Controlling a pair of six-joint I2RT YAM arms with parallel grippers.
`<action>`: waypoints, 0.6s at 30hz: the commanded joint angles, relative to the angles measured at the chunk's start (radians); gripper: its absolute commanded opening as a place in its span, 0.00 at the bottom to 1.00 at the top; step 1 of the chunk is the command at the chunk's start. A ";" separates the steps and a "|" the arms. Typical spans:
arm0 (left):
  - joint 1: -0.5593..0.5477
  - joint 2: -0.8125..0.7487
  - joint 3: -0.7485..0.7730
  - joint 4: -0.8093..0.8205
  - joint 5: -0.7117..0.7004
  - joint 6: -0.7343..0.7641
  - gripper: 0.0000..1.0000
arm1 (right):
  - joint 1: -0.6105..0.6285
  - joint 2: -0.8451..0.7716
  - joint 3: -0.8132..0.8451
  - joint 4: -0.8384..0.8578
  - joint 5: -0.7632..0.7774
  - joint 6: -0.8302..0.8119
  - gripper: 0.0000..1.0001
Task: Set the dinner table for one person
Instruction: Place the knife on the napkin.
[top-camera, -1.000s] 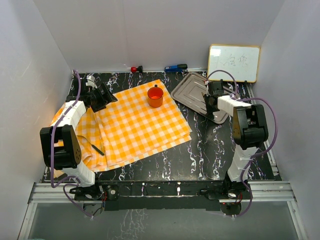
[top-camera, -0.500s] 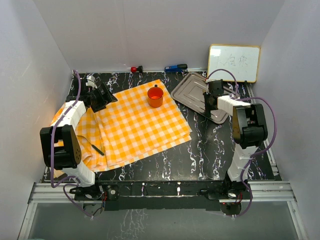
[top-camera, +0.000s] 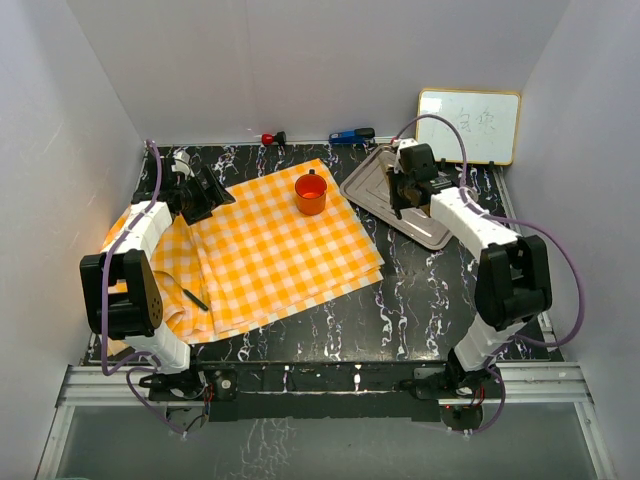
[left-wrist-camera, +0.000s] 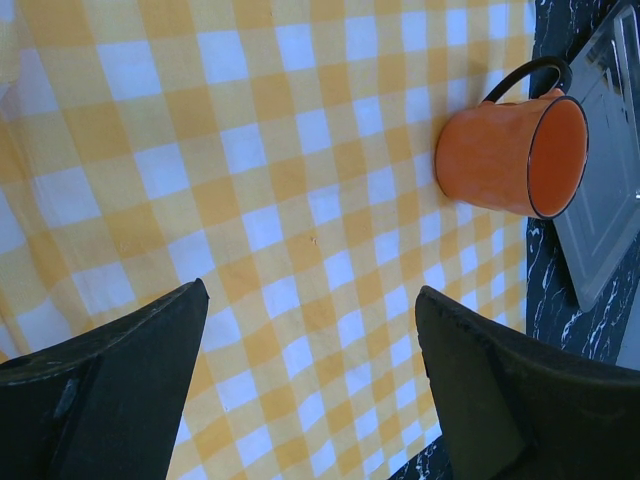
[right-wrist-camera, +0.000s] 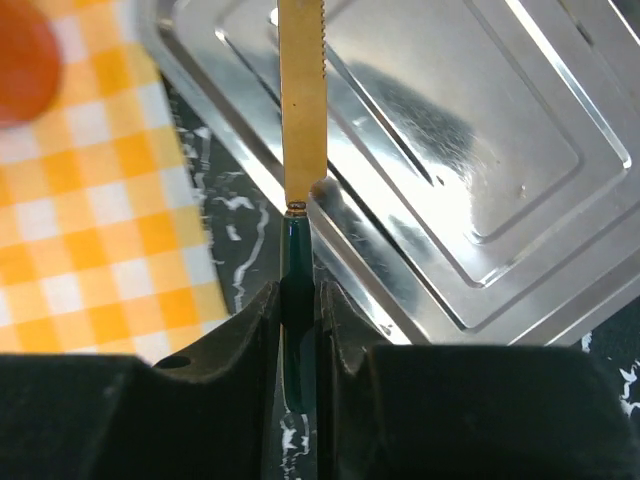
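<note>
My right gripper (right-wrist-camera: 298, 298) (top-camera: 404, 186) is shut on the dark green handle of a knife (right-wrist-camera: 302, 110). Its gold serrated blade points out over the steel tray (right-wrist-camera: 470, 150) (top-camera: 375, 185) at the tray's left edge. An orange mug (top-camera: 311, 193) (left-wrist-camera: 505, 155) stands on the orange-and-white checked cloth (top-camera: 270, 245) (left-wrist-camera: 250, 180), which lies on the black marbled dinner table (top-camera: 430, 300). My left gripper (top-camera: 205, 192) (left-wrist-camera: 310, 300) hangs open over the cloth's left part with nothing between its fingers.
A small whiteboard (top-camera: 468, 125) leans on the back wall at the right. A red object (top-camera: 270, 138) and a blue one (top-camera: 350, 134) lie along the back edge. A thin dark item (top-camera: 194, 297) rests on the cloth's near left corner.
The right arm has stretched out and swung left over the tray, carrying the knife. The left arm, mug and cloth have not moved.
</note>
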 joint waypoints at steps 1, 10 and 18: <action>0.000 -0.047 0.006 -0.001 0.018 -0.013 0.84 | 0.034 -0.066 0.072 -0.032 -0.070 0.043 0.00; -0.003 -0.058 0.002 0.003 0.019 -0.024 0.84 | 0.235 -0.098 0.015 0.014 -0.173 0.113 0.00; -0.009 -0.058 0.008 -0.012 -0.008 -0.020 0.84 | 0.354 -0.063 0.011 0.040 -0.201 0.166 0.00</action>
